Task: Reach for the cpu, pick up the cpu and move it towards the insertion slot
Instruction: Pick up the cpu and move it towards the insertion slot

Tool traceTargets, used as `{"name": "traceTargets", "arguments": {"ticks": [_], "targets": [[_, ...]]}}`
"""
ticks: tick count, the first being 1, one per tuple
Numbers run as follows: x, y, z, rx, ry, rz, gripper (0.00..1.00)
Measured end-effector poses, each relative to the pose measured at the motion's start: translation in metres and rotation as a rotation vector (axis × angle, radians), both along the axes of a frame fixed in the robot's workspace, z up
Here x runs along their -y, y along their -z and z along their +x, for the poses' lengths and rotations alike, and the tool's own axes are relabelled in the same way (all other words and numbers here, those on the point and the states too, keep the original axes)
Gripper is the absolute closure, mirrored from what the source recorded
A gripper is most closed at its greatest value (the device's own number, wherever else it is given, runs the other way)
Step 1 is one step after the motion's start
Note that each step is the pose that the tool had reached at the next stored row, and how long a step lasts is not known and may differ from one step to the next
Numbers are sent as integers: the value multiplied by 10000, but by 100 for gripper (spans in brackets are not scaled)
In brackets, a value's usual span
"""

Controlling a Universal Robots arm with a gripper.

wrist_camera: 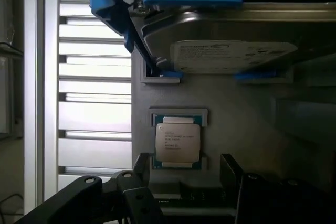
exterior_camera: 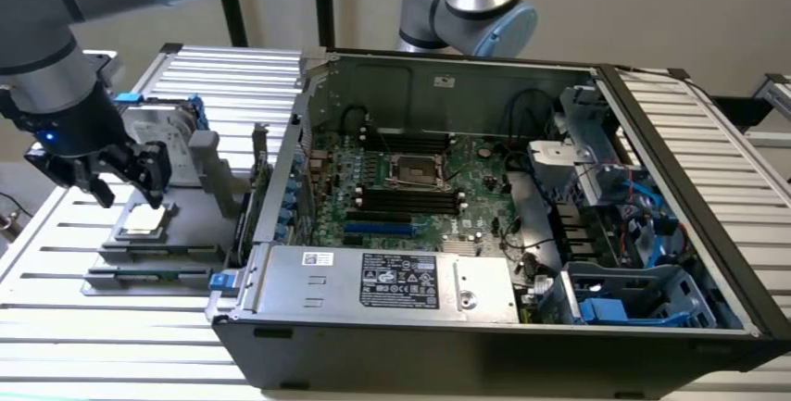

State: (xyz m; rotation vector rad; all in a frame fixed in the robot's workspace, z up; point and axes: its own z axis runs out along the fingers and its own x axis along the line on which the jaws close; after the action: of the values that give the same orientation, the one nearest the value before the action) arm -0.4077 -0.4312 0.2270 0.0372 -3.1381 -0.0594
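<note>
Slatted metal table [exterior_camera: 111, 336], bearing all below. Open computer case [exterior_camera: 495, 355], lying on its side toward the exterior view's right, motherboard [exterior_camera: 488, 202] exposed within. Robot arm [exterior_camera: 50, 58], reaching down at the exterior view's left, outside the case. Hard drive [wrist_camera: 231, 56] with blue bracket, standing in a grey fixture [wrist_camera: 252, 124] on the table beside the case; no part in the task. Gripper [exterior_camera: 130, 190], dark, fingers spread, pinching nothing; hangs directly over the fixture, fingertips [wrist_camera: 229, 165] to either side of the cpu [wrist_camera: 177, 141] in the wrist view, apparently clear of it, actual contact hard to judge. Insertion slot [exterior_camera: 417, 171], square silver frame with dark centre, on the motherboard among the long black memory slots [exterior_camera: 408, 199]; well apart from the gripper, case wall between. Cpu [exterior_camera: 143, 222], small silver square, printed face up, seated flat in a shallow recess of the fixture, near the hard drive's foot. Step in hand, by judgement: the reach, all but finished; pick-up not yet made, carry toward the slot not begun. Requirements of the grasp, by judgement: fingers brought level with the thin opposite edges, kept square to them, closed gently enough to avoid tilting or skidding the chip in its recess; then a straight lift clear of the recess lip.
</note>
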Motion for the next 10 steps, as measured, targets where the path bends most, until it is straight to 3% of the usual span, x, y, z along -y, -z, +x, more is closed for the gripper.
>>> {"name": "traceTargets", "arguments": {"ticks": [10], "targets": [[2,181,-12,0,-1,-28,35]]}}
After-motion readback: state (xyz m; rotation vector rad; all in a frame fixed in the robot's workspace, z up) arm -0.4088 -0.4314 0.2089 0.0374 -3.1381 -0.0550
